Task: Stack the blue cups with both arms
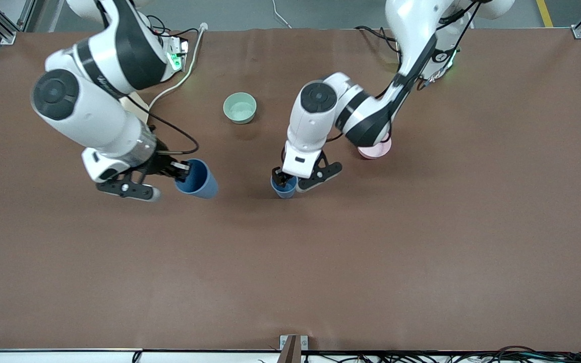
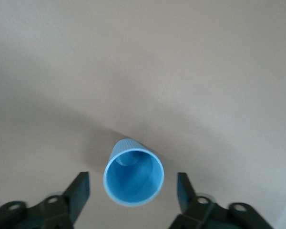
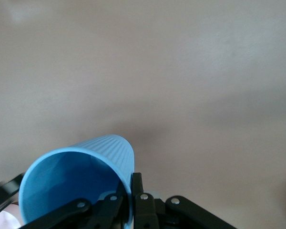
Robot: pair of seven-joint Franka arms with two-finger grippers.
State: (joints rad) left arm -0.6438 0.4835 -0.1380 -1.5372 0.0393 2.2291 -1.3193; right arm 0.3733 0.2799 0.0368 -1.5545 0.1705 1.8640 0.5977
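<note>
The brown bench (image 1: 421, 242) is carrying a mint-green bowl (image 1: 240, 108) and a pink bowl (image 1: 377, 149). The right gripper (image 1: 169, 179) is clenching its fingers on the rim of one tilted blue cup (image 1: 197, 179), above the bench. The left gripper (image 1: 298, 182) is above the other blue cup (image 2: 133, 171), standing upright mid-bench, with its fingers (image 2: 78, 191) spread apart and not touching it.

One cup (image 1: 284, 188) stands nearer the camera than both bowls (image 1: 240, 108).
</note>
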